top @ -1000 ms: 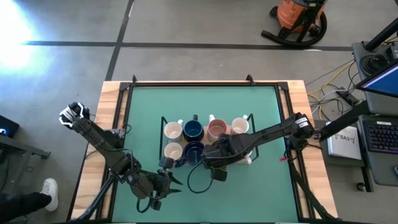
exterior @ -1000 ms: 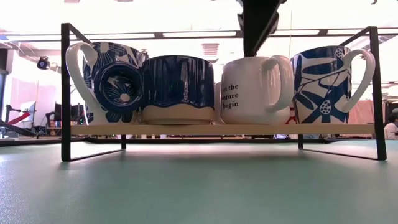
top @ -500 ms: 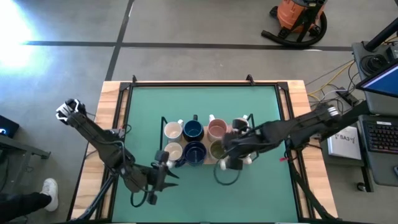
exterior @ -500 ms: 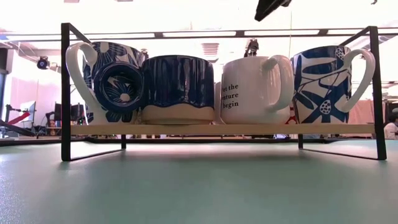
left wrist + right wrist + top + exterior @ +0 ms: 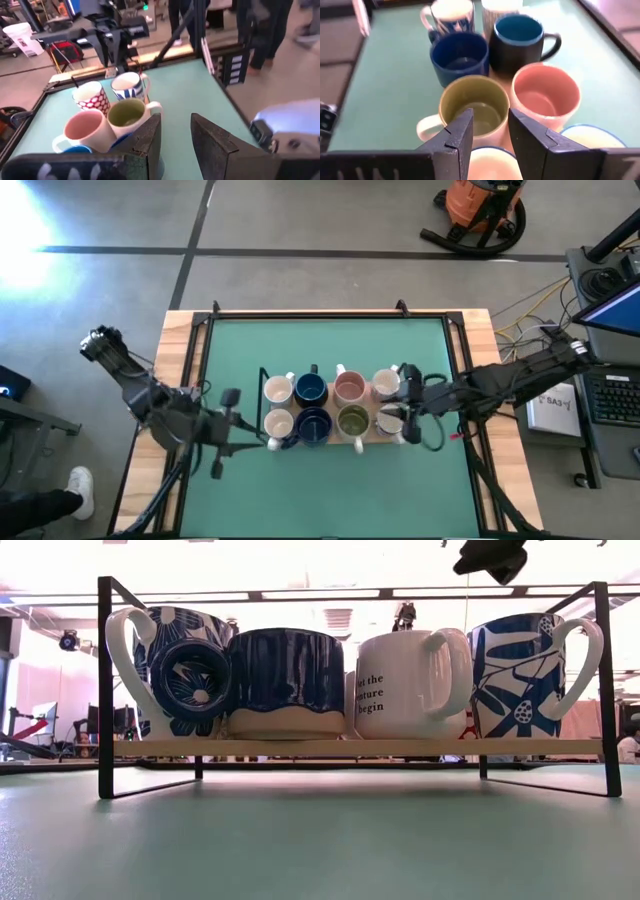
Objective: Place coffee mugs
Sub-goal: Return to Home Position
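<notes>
Coffee mugs (image 5: 352, 420) on shelf (image 5: 300, 748) | white mug (image 5: 400, 685) reads "begin" | left pincer (image 5: 175, 120) apart; right pincer (image 5: 490, 114) apart

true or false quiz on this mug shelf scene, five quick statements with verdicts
1. The left gripper and the right gripper are both open and hold nothing. True.
2. The pink mug lies tipped on its side. False: it stands upright on the shelf.
3. The mug with the olive-green inside stands right beside the pink mug. True.
4. The right gripper is clamped on a mug handle. False: it is open, up above the shelf's right end.
5. Eight mugs stand on the shelf in two rows of four. True.
</notes>
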